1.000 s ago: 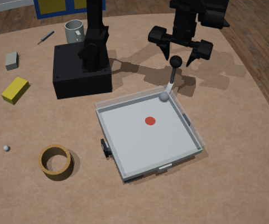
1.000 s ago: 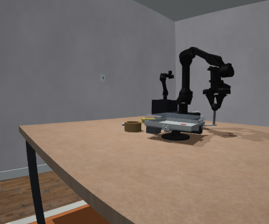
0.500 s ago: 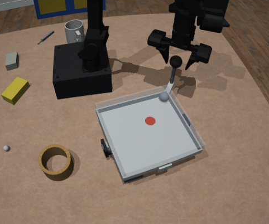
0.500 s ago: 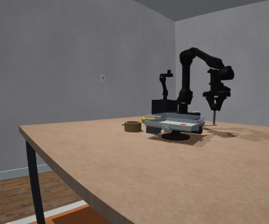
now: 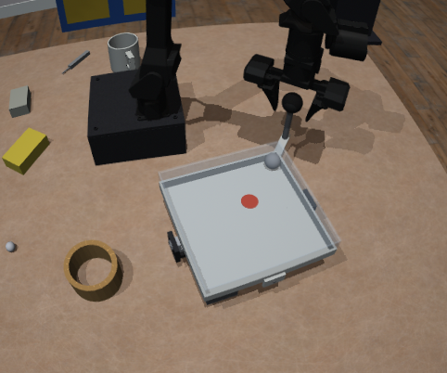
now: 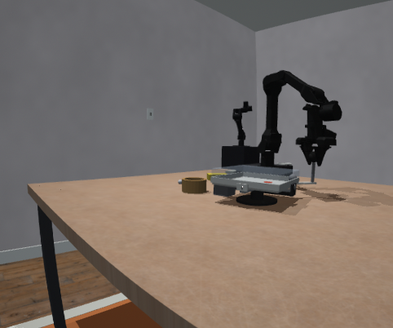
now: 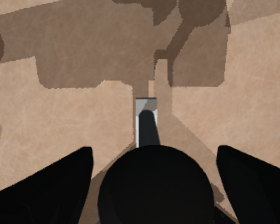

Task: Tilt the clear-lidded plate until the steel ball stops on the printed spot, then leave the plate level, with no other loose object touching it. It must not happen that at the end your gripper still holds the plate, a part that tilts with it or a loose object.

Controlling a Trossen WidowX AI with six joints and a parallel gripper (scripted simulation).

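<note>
The square grey plate [image 5: 249,222] with a clear lid sits on a pivot base [image 6: 257,199]. A red printed spot [image 5: 249,201] lies near its middle. The steel ball [image 5: 272,160] rests in the far right corner, away from the spot. A thin handle rises from that corner to a black knob [image 5: 292,102]. My gripper [image 5: 295,109] is open, with one finger on each side of the knob and not gripping it. In the wrist view the knob [image 7: 156,198] fills the gap between the two fingers.
The arm's black base box [image 5: 134,118] stands behind the plate on the left. A wooden ring [image 5: 91,271], a small loose ball [image 5: 10,246], a yellow block [image 5: 25,150], a grey block [image 5: 19,101], a mug [image 5: 123,51] and a small tool [image 5: 76,61] lie to the left.
</note>
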